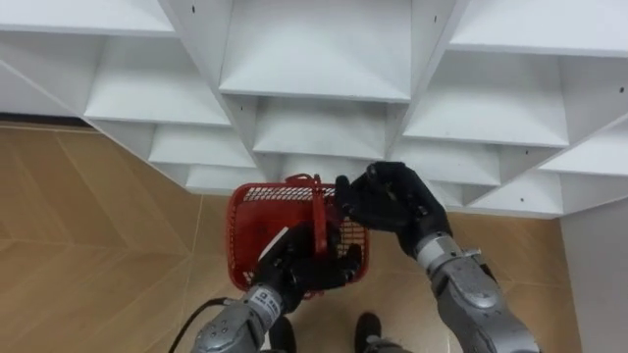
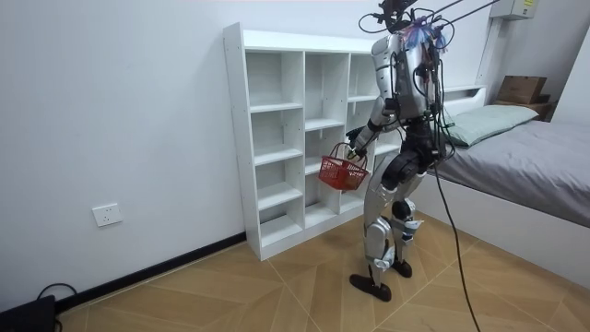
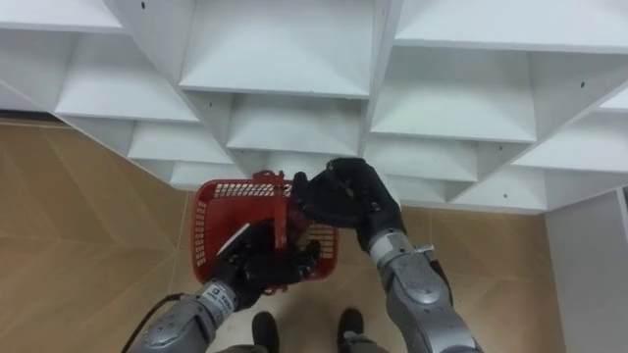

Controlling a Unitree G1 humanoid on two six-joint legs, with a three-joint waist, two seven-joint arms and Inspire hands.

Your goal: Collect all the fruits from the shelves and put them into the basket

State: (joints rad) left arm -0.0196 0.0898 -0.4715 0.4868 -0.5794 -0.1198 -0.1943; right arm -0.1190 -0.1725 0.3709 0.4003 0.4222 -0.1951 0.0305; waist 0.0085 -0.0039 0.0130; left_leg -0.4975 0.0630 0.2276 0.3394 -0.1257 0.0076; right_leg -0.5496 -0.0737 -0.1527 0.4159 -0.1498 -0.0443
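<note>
1. The left hand [image 1: 294, 273] comes in from the lower left. Its fingers are clamped round the upright red handle [image 1: 318, 211] of the basket [image 1: 257, 221].
2. The basket is red, with latticed walls. It hangs at this hand, with its body just beyond and to the left of the knuckles and its open top facing up.
3. The right hand [image 1: 392, 201] is just ahead and to the right of the left hand, over the basket's far right corner and close to the top of the handle. It cannot be told whether this hand is closed on anything or touches the handle.
4. Both hands cover the right and near part of the basket's inside, so its contents there cannot be told.
5. The white closet [image 1: 314, 59] stands directly beyond both hands. Its open compartments fan out above and to either side, and the lowest row lies just past the basket's far rim.
6. Wooden floor [image 1: 98, 245] lies below and to the left of the hands.
7. In the room view the robot stands upright facing the closet, with the basket held in front of its waist and level with the middle shelves.
8. A bed [image 2: 535, 157] is behind the robot, at the room view's right. A wall socket [image 2: 108, 215] is low on the wall, well left of the closet.
</note>
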